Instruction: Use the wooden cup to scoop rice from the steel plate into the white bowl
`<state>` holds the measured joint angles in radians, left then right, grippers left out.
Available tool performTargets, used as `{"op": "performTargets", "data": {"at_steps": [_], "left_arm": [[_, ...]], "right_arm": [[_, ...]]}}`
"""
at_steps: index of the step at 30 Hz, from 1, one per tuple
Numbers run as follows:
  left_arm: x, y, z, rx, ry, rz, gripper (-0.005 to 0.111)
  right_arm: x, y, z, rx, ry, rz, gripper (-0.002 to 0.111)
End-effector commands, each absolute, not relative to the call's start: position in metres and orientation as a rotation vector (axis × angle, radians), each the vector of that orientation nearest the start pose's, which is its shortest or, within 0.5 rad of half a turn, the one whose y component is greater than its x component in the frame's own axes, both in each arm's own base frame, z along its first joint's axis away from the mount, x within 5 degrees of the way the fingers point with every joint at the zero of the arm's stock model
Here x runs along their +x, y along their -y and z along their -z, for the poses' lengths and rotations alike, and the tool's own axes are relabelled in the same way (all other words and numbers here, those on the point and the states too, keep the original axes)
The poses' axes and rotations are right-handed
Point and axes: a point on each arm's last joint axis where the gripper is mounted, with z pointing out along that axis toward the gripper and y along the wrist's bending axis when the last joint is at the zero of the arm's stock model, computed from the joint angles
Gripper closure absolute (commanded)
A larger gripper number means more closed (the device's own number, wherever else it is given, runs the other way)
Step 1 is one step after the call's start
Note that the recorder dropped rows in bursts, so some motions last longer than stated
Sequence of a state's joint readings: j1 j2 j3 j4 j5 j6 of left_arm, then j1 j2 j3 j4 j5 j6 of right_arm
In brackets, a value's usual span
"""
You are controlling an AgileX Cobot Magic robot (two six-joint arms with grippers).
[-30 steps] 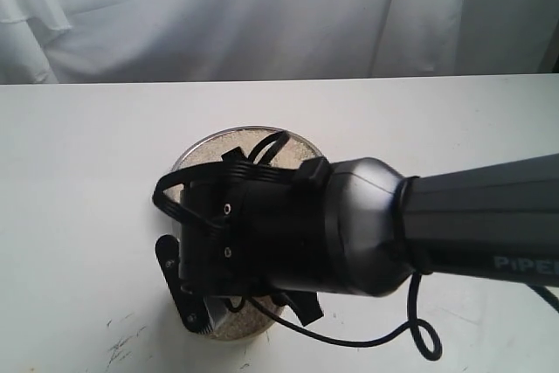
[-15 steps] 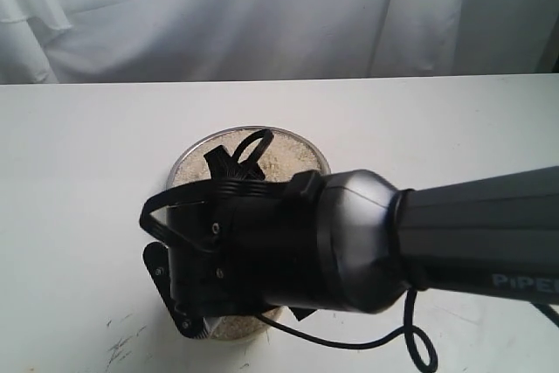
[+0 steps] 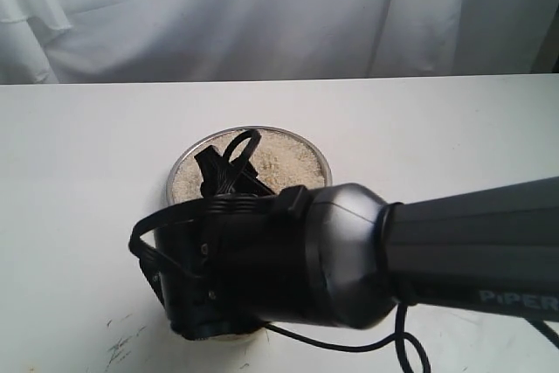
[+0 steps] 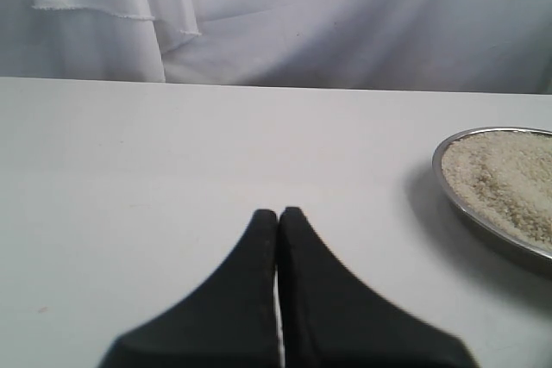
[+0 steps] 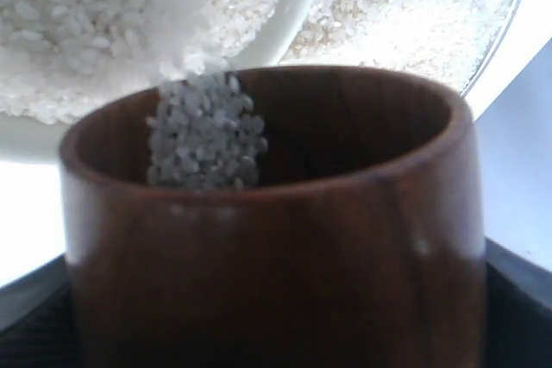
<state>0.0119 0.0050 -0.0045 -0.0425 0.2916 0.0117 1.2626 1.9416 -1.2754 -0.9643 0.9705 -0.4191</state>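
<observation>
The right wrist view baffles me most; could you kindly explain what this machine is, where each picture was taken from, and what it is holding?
This is a robot with two arms, each ending in a two-fingered gripper. The exterior view comes from a camera off the arms: the big dark shape is the right arm, reaching over a white table and covering part of a steel plate of rice. The other two cameras sit on the wrists. The left wrist view shows the left gripper shut and empty above the table, the plate to one side. The right wrist view shows the right gripper holding a wooden cup; grains sit at its lip and seem to spill into the white bowl, which holds rice.
</observation>
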Motion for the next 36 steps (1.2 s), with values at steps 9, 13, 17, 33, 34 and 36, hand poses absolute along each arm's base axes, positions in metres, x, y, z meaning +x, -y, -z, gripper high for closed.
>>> {"op": "performTargets", "data": {"at_steps": [9,13,17,33,34,36], "left_arm": [[0.055,0.001,-0.187,-0.030,-1.768,0.027,0.107],[0.055,0.001,-0.187,-0.030,-1.768,0.027,0.107],[0.055,0.001,-0.187,-0.030,-1.768,0.027,0.107],[0.055,0.001,-0.187,-0.030,-1.768,0.027,0.107],[0.055,0.001,-0.187,-0.030,-1.768,0.027,0.107],[0.055,0.001,-0.187,-0.030,-1.768,0.027,0.107]], "right_arm": [[0.172,-0.344,-0.198,-2.283,-1.112,1.097,0.108],[0.172,-0.343,-0.198,-2.283,-1.119,1.111,0.108],[0.168,-0.344,-0.198,-2.285,-1.116,1.110,0.108],[0.162,-0.342,-0.200,-2.291,-1.129,1.180,0.108],[0.160,-0.343,-0.200,-2.293,-1.124,1.176,0.108],[0.156,-0.345,-0.200,-2.296,-1.109,1.170,0.108]]}}
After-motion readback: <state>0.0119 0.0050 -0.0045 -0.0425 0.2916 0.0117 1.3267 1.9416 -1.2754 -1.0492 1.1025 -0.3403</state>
